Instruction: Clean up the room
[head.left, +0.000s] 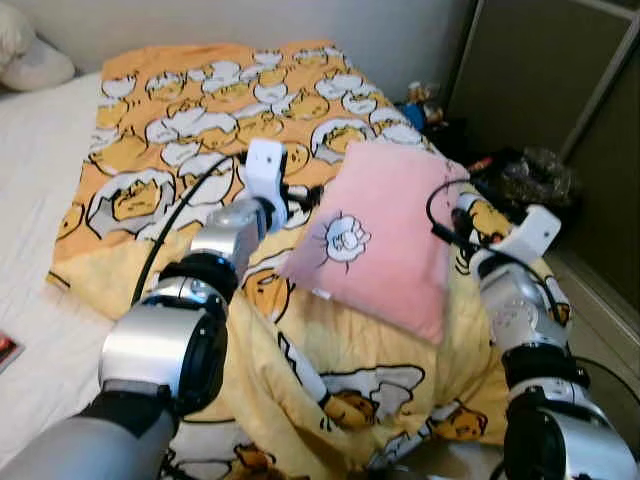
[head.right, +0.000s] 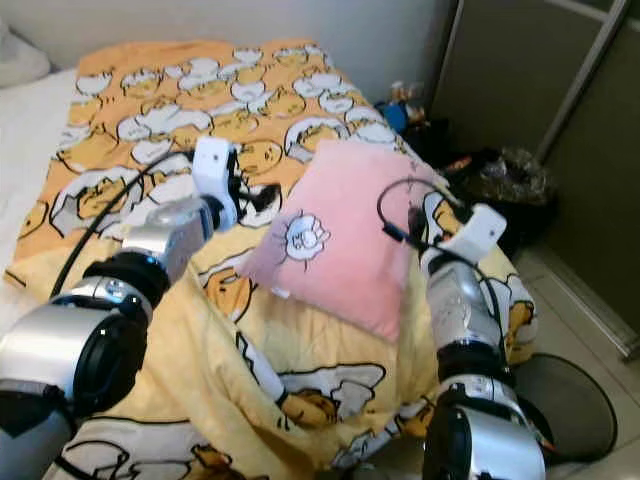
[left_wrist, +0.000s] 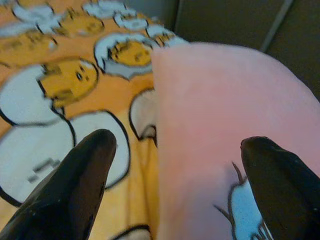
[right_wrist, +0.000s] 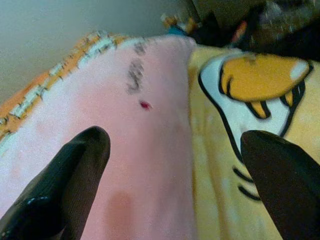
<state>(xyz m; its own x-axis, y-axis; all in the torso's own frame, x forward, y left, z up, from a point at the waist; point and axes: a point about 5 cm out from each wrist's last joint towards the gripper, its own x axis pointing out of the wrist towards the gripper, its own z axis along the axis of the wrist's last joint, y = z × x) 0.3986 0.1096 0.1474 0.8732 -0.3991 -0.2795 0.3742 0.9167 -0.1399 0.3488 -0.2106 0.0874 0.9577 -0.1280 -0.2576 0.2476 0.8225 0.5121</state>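
A pink pillow (head.left: 385, 235) with a small white cartoon figure lay tilted on a yellow-and-orange cartoon-print blanket (head.left: 200, 110) spread over the bed (head.left: 30, 200), between the robot's two arms. The left pincer (left_wrist: 170, 165) was at the pillow's left edge, its two black fingers (left_wrist: 75, 185) spread apart, one over the blanket and the other over the pink fabric, so the edge ran between them. The right pincer (right_wrist: 170, 170) was at the pillow's right edge, likewise open, one finger over the pillow and the other over the blanket beside it. A white pillow (head.left: 35, 60) sat at the far left corner of the bed, and dark clutter (head.left: 530, 175) lay on the floor by the sliding closet doors (head.left: 560, 70) at right
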